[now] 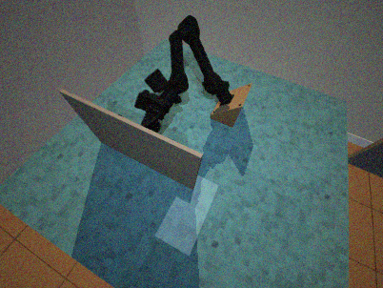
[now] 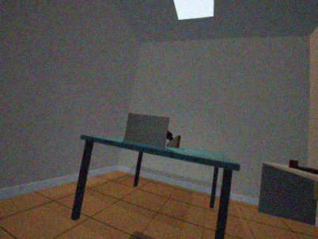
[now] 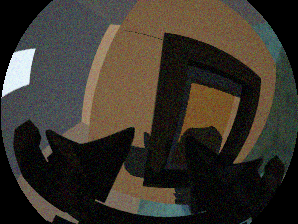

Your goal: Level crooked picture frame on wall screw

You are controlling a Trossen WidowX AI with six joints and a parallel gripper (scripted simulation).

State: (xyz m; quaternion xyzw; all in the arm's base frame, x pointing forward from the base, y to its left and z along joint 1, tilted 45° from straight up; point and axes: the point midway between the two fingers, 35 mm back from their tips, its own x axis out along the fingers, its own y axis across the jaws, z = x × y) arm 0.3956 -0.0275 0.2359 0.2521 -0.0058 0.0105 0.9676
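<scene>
The picture frame (image 3: 172, 70), dark with an orange picture (image 3: 210, 107), stands against the tan face of the upright panel (image 1: 138, 143) (image 2: 146, 128) (image 3: 125, 75). Only the wrist view shows it; the top and exterior views show the panel's grey back. The frame's outline leans in the wrist view, but its tilt against level cannot be told. The screw and strip are hidden. My gripper (image 1: 151, 125) (image 3: 160, 136) is open close to the panel, its fingers appearing on either side of the frame's left bar in the wrist view. The right finger covers the frame's lower right part. Contact cannot be told.
The panel stands on the teal table (image 1: 286, 191) (image 2: 198, 155). An orange-brown wedge-shaped piece (image 1: 231, 115) (image 2: 174, 142) stands near the other end of the arm. A grey cabinet (image 2: 285, 190) with a dark red object (image 2: 293, 164) on top is off to the right.
</scene>
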